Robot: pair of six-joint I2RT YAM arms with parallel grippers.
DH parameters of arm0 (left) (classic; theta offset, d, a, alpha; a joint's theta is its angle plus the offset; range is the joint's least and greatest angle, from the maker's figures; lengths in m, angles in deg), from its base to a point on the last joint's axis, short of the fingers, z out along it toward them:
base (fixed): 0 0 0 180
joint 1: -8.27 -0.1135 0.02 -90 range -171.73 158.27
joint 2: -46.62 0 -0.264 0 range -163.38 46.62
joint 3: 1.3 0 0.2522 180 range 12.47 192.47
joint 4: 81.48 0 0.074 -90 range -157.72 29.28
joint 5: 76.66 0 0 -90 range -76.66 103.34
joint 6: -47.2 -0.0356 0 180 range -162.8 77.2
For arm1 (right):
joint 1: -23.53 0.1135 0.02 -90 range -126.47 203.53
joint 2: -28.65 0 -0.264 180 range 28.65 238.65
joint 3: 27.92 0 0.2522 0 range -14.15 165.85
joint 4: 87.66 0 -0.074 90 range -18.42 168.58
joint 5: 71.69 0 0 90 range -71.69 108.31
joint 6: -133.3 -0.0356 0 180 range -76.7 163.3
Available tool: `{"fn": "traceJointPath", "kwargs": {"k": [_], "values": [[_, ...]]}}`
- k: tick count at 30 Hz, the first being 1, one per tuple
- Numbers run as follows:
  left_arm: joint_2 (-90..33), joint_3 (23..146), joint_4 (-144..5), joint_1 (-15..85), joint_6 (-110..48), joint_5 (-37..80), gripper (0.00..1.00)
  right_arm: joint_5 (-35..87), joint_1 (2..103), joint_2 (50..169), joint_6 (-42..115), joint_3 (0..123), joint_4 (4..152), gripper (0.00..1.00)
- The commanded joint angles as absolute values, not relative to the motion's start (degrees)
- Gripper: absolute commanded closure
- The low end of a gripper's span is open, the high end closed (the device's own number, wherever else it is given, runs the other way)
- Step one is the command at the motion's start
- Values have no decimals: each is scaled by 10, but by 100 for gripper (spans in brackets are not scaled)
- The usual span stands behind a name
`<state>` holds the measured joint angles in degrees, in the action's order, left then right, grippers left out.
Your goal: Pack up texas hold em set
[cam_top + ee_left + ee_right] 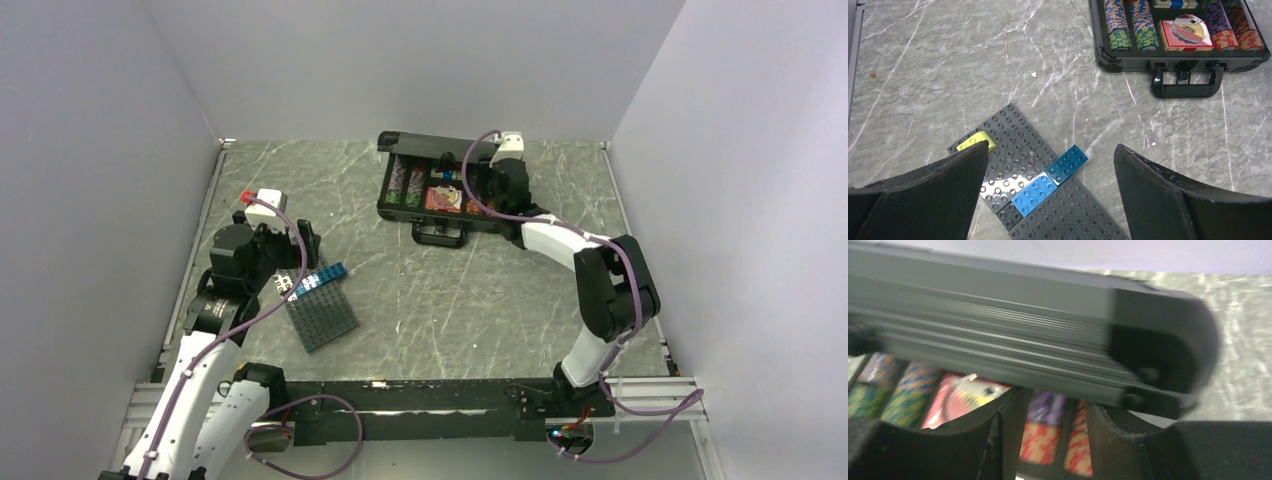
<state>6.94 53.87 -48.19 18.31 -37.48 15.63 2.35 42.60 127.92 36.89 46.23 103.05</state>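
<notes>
The black case [400, 213] of the texas hold em set lies open at the back of the table, its handle [438, 236] facing me. Striped chip rows [405, 185] and a red card deck [443, 198] lie inside. My right gripper [472, 190] is over the case's right half. In the right wrist view the lid [998, 310] is blurred and hangs over the chip rows [1040, 440]. The right gripper [1050, 402] is open below the lid's edge, with nothing between its fingers. My left gripper [305, 250] is wide open and empty, far from the case [1128, 64].
A dark grey studded plate [325, 315] with blue bricks [325, 277] lies at the front left, under the left gripper [1051, 147]. A yellow-green brick [977, 141] sits on the plate's corner [1008, 130]. White walls close in the table on three sides.
</notes>
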Motion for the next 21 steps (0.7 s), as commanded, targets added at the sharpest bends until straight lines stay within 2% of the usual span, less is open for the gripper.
{"fn": "traceJointPath", "kwargs": {"k": [1, 9, 13, 18, 21], "values": [[83, 550, -490, 180, -369, 169, 1, 29, 456, 1218, 327, 439, 1015, 47], [85, 550, -490, 180, -368, 174, 1, 44, 471, 1166, 261, 397, 923, 35], [86, 550, -490, 181, -367, 174, 1, 97, 479, 1123, 232, 397, 840, 29], [89, 551, -491, 180, -363, 179, 1, 191, 479, 1060, 209, 426, 716, 26], [92, 550, -492, 180, -360, 184, 1, 185, 479, 1022, 218, 433, 667, 24]]}}
